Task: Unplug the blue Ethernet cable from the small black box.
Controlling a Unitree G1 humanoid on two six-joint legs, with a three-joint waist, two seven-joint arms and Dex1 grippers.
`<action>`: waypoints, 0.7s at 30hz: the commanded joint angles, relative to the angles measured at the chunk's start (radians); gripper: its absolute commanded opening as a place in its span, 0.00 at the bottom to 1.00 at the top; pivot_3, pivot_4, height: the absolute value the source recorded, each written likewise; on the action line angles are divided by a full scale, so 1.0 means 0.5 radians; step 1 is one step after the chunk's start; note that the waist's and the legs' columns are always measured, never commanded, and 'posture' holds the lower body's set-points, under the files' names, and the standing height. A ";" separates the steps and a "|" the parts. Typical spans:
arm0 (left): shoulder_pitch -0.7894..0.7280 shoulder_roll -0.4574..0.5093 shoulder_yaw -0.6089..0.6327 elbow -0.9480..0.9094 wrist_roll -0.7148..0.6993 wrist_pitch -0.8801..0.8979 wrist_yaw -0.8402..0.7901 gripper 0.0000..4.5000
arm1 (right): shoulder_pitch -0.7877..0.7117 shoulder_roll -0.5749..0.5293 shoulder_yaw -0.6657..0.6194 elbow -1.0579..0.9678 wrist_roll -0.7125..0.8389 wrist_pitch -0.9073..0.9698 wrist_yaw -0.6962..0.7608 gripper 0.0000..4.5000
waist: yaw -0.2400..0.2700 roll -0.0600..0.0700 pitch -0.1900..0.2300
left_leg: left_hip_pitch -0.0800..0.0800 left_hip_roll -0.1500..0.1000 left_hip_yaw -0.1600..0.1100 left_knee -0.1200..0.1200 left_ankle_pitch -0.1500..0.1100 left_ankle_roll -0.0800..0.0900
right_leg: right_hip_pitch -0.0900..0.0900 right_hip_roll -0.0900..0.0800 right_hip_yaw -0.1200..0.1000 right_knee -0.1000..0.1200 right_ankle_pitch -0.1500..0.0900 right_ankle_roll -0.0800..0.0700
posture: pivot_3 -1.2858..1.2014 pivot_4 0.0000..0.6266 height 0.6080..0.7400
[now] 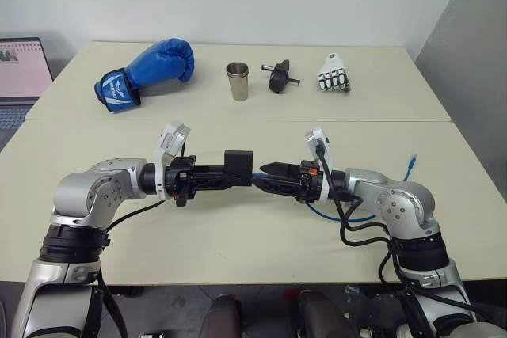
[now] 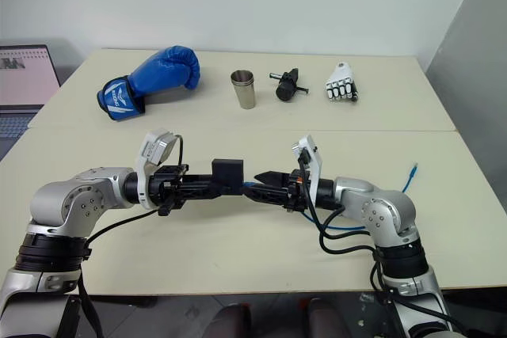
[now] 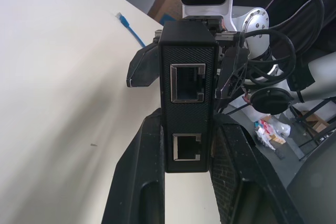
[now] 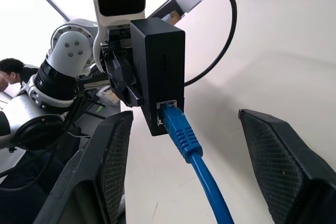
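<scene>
Small black box point(image 1: 238, 165): we see it held above the tabletop point(image 1: 238, 243), in the middle of the scene, between the two arms. Two ports show on one of its narrow sides in the left wrist view.
Left jaws point(image 1: 234, 177): they are pressed on the small black box, one finger on each side of it.
Blue Ethernet cable point(image 4: 185, 139): one end sits plugged in the port at the right edge of the box. From there the cable runs to the right, under the right arm, and lies in a loop on the tabletop. Its free end rests near the right edge of the tabletop.
Right jaws point(image 1: 263, 176): they are spread, one finger on each side of the cable close to the plug. In the right wrist view we see the pads apart from the cable, not touching it.
Far side of the tabletop: from left to right we see a blue boxing glove point(image 1: 146, 74), a metal cup point(image 1: 238, 81), a black cylindrical gadget point(image 1: 278, 77) and a white robot hand point(image 1: 333, 75).
Far left: a laptop point(image 1: 22, 77) stands open.
</scene>
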 commanded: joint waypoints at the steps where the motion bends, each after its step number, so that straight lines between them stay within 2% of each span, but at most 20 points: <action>1: -0.049 -0.008 0.018 -0.029 -0.015 -0.022 -0.004 0.17 | -0.007 -0.007 -0.013 -0.058 0.042 -0.002 0.029 0.64 | 0.000 0.000 0.000 | 0.000 0.000 0.000 0.000 0.000 0.000 | 0.000 0.000 0.000 0.000 0.000 0.000 | 0.52 0.24 1.00; 2: -0.053 -0.012 0.020 -0.024 -0.017 -0.018 -0.001 0.17 | -0.007 -0.010 -0.010 -0.059 0.041 -0.002 0.034 0.56 | 0.000 0.000 0.000 | 0.000 0.000 0.000 0.000 0.000 0.000 | 0.000 0.000 0.000 0.000 0.000 0.000 | 0.52 0.24 1.00; 6: -0.054 -0.018 0.024 -0.019 -0.023 -0.007 0.003 0.17 | -0.003 -0.015 -0.005 -0.069 0.038 -0.002 0.041 0.40 | 0.000 0.000 0.000 | 0.000 0.000 0.000 0.000 0.000 0.000 | 0.000 0.000 0.000 0.000 0.000 0.000 | 0.52 0.24 1.00; 12: -0.067 -0.018 0.012 0.003 -0.020 -0.001 -0.011 0.17 | -0.008 -0.012 -0.012 -0.067 0.053 0.004 0.050 0.08 | 0.000 0.000 0.000 | 0.000 0.000 0.000 0.000 0.000 0.000 | 0.000 0.000 0.000 0.000 0.000 0.001 | 0.52 0.24 1.00; 14: -0.068 -0.012 0.002 0.008 -0.015 -0.001 -0.026 0.17 | -0.013 -0.007 -0.023 -0.065 0.070 0.014 0.050 0.02 | 0.000 0.000 0.000 | 0.000 0.000 0.000 0.000 0.000 0.000 | 0.000 0.000 0.000 0.000 0.000 0.001 | 0.52 0.24 1.00; 21: -0.061 -0.010 -0.026 0.009 0.007 -0.011 -0.065 0.17 | -0.026 -0.005 -0.043 -0.065 0.122 0.055 0.050 0.02 | 0.000 0.000 0.000 | 0.000 0.000 0.000 0.000 0.000 0.000 | 0.000 0.000 0.000 0.000 0.000 0.001 | 0.52 0.24 1.00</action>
